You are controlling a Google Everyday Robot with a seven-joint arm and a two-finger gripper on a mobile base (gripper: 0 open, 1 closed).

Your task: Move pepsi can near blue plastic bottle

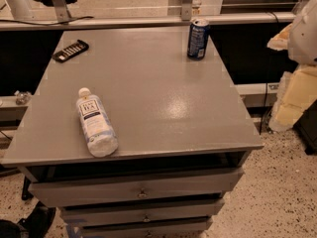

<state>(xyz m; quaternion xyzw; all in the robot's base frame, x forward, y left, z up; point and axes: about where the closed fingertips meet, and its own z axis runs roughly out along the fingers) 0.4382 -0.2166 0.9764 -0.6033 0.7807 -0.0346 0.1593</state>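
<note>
A white, rounded bulk and yellowish padded fingers at the right edge of the camera view show the gripper [306, 31]. The frame cuts it off, and it is spread open. It hangs off to the right of the grey table [163, 98], beyond the table's edge, and touches nothing on it.

Nearest to it is the pepsi can [198, 38], a dark blue can with a silver top. It stands upright at the far right corner of the tabletop, close to the back edge, and is apart from the gripper.

The blue plastic bottle [95, 123] lies on its side at the front left of the tabletop, well apart from the can. Its white cap points toward the back of the table and its base lies near the front edge. The white label with the dark blue panel faces up.

A black remote [71, 50] lies flat at the far left corner, set at an angle to the table's edge and well apart from both the can and the bottle.

Below the tabletop is a stack of grey drawers [138, 190], each with a small knob at its middle. The yellowish fingers to the right of the table are part of the gripper, above a speckled floor [287, 182].
</note>
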